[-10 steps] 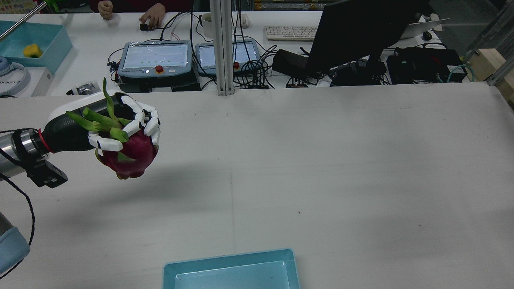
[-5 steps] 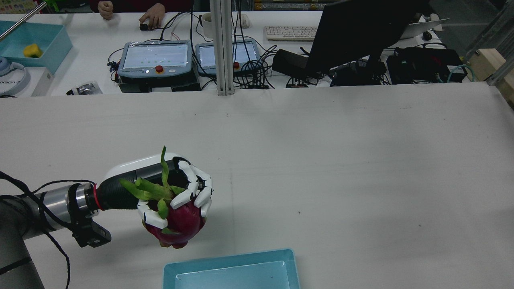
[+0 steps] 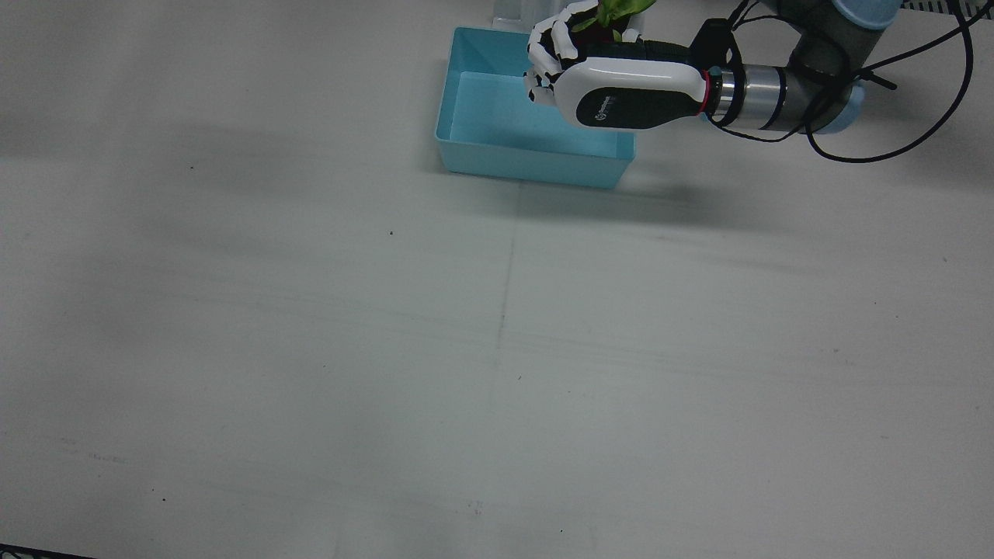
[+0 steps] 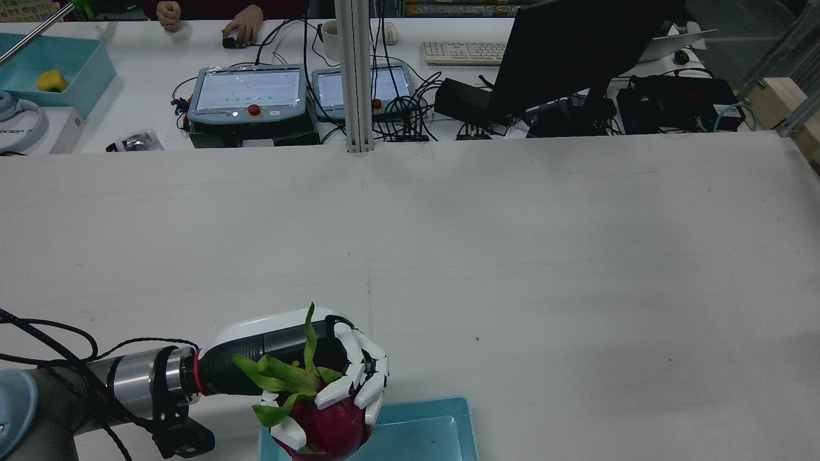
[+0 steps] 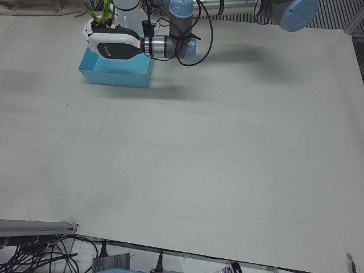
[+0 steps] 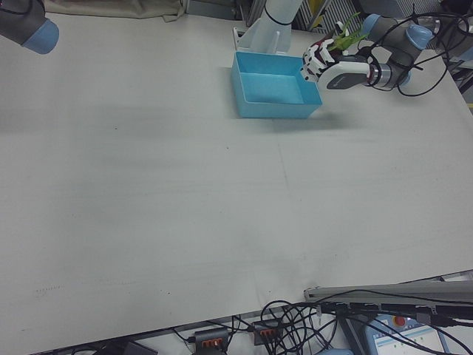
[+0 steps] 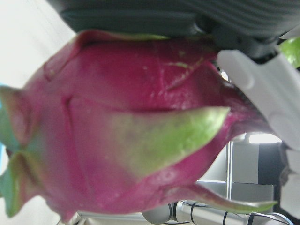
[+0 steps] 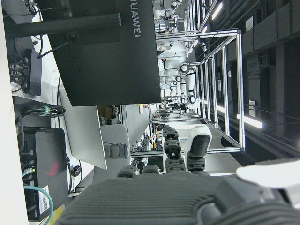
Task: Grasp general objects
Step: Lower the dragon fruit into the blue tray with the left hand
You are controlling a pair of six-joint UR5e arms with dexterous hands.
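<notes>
My left hand (image 4: 288,336) is shut on a magenta dragon fruit (image 4: 333,429) with green leaf tips, fingers wrapped over its top. It hangs above the left end of the light blue tray (image 4: 435,416) at the near table edge. In the front view the left hand (image 3: 613,89) covers the tray's (image 3: 528,151) far right corner, and only the fruit's leaves (image 3: 613,8) show. The left hand view is filled by the dragon fruit (image 7: 131,136). The right hand (image 8: 154,201) shows its grey palm and some fingers in its own view, aimed at the room.
Beyond the table stand two teach pendants (image 4: 246,93), a black monitor (image 4: 576,51), a keyboard (image 4: 464,52) and cables. A person's hands (image 4: 240,25) rest on that desk. A blue bin (image 4: 64,70) sits far left. The right arm's elbow (image 6: 29,22) is at the far corner.
My left hand has carried the dragon fruit from the table's far left toward the near edge and to the right, ending above the tray's left end. Its grip has not changed.
</notes>
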